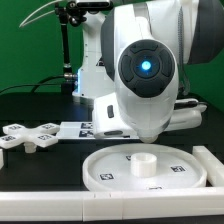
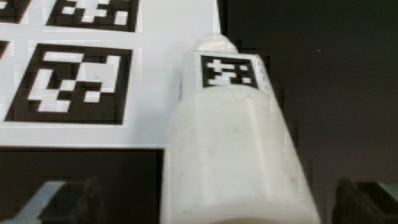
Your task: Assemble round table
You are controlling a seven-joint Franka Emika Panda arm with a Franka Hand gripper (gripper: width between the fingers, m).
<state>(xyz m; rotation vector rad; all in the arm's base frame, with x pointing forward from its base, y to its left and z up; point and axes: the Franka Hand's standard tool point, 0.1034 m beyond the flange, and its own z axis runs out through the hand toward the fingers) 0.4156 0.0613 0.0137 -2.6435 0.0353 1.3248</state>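
Gripper (image 2: 214,198) straddled the lying post (image 2: 231,130) with fingers spread, nothing grasped yet, just beside the marker board (image 2: 71,80) mid-tabletop, disc (image 1: 108,170) by the near edge — post sat off-centre, so closing could've rolled it away.

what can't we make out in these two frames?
- Gripper: in the exterior view, hidden behind the arm. The wrist view shows only dark, blurred fingers, cut by the frame edge.
- Post: wrist view, near end cut off by the edge.
- Cross-shaped foot: cut by the exterior view's left edge.
- Disc tags: exterior view, too small to read.
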